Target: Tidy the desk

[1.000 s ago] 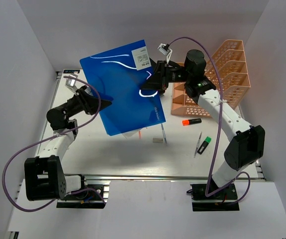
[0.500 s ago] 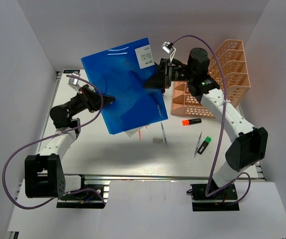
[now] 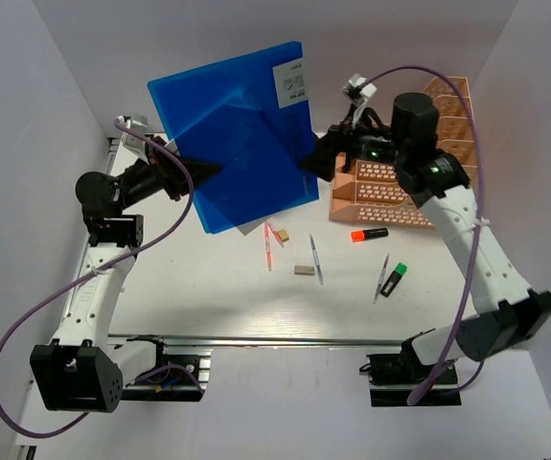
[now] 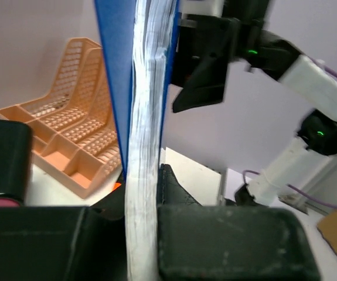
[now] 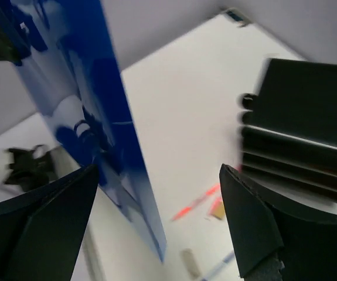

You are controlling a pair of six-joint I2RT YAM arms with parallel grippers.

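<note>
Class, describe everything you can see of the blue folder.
The blue folder is glossy plastic with a white label at a top corner and white sheets inside. It is held clear of the desk, standing nearly on edge, pinched at its left side by the left gripper. The right gripper, open, sits at its right edge.

The blue folder (image 3: pixel 237 144) looks glossy plastic, the white desk (image 3: pixel 208 287) smooth matt.

Robotics lab booth: bare white walls (image 3: pixel 35 96), 2 cabled arms (image 3: pixel 93 287) bolted at the desk (image 3: pixel 208 292) edge.
</note>
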